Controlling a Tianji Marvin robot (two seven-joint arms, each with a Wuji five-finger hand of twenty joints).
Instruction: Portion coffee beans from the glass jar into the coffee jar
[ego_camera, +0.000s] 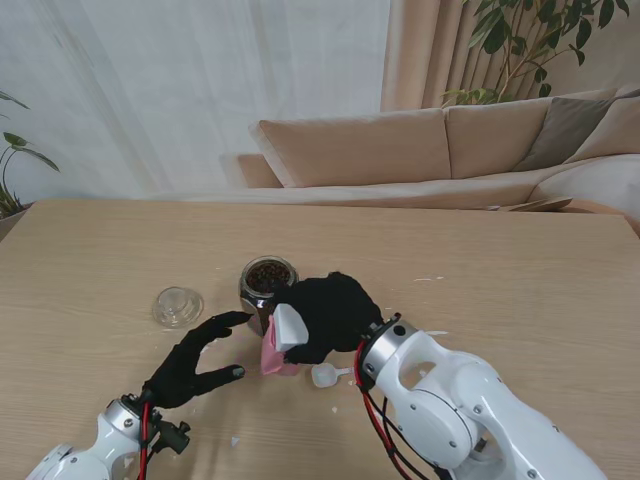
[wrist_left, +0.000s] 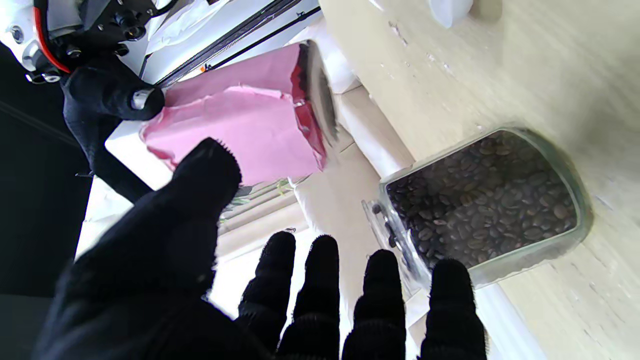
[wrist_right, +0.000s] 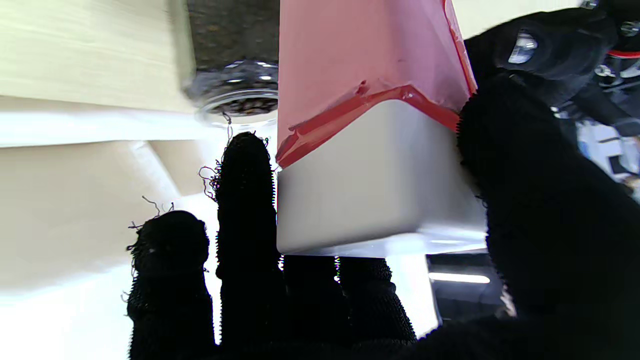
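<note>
The right hand (ego_camera: 325, 315) is wrapped around the pink-and-white coffee jar (ego_camera: 282, 340), held off the surface, its long axis roughly vertical, white end up. The left hand (ego_camera: 195, 360) hovers beside it, fingers spread, holding nothing. The step in hand appears to be positioning the receiving container; next it must be set upright with its mouth accessible. Farther toward the table's centre, the glass jar (ego_camera: 267, 280) stands upright and lidless, filled with beans, mouth upward.
</note>
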